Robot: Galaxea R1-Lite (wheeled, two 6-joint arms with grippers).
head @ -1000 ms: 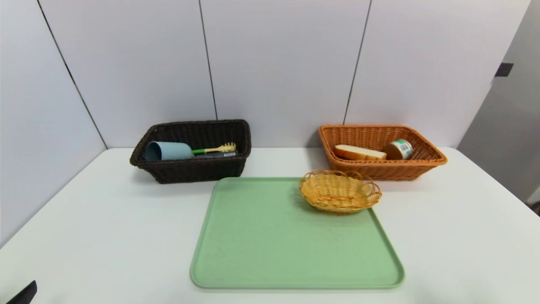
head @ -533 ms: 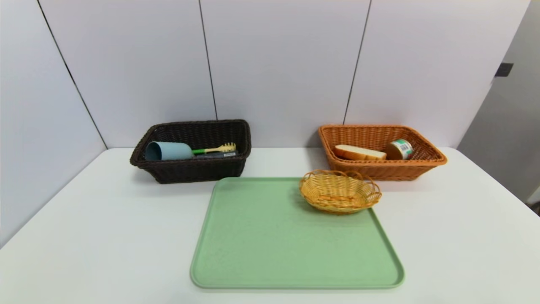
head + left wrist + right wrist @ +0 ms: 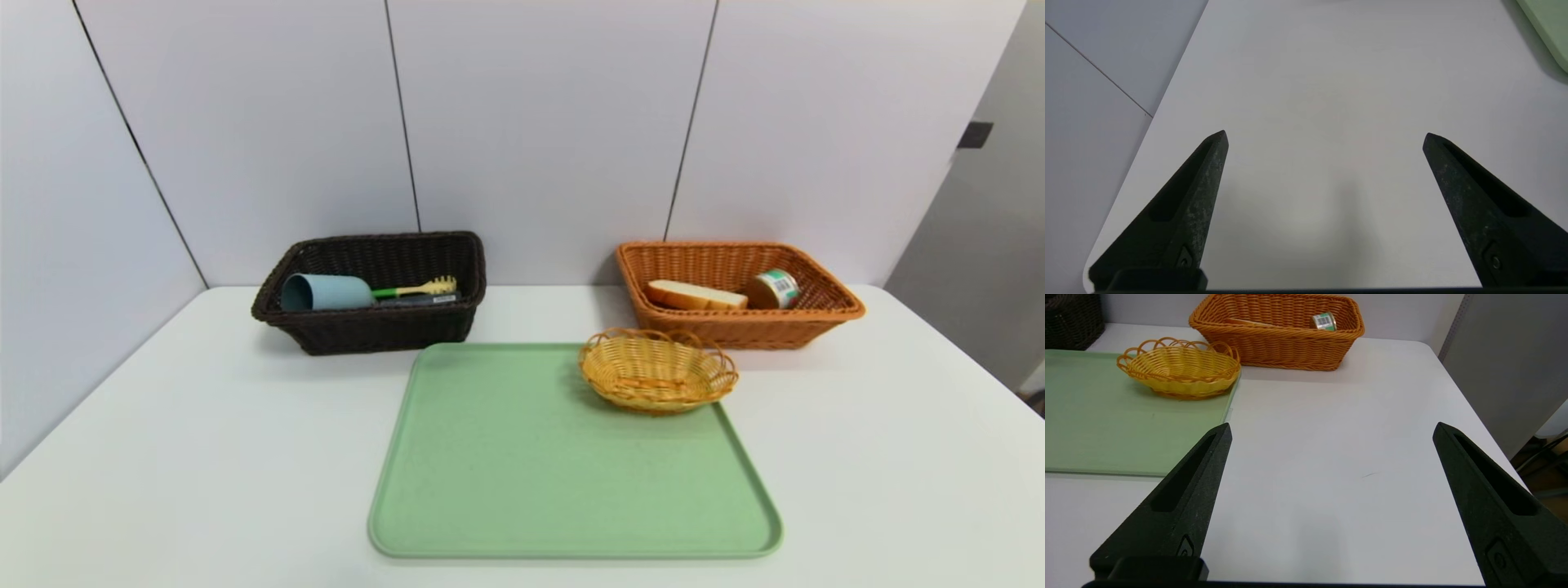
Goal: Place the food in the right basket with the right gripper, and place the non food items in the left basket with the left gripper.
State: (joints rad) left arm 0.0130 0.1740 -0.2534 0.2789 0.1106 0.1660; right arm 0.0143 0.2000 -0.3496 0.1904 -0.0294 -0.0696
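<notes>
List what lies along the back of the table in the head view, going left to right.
Dark basket holding a blue cup then a pasta server → small yellow basket on the green tray → orange basket holding bread then a can.

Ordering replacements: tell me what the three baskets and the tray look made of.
Dark basket, orange basket, small yellow basket: woven wicker or plastic rattan; strands show, with a slight sheen, so which one is unclear. Tray: probably moulded plastic, matte pale green, with a smooth raised rim.
</notes>
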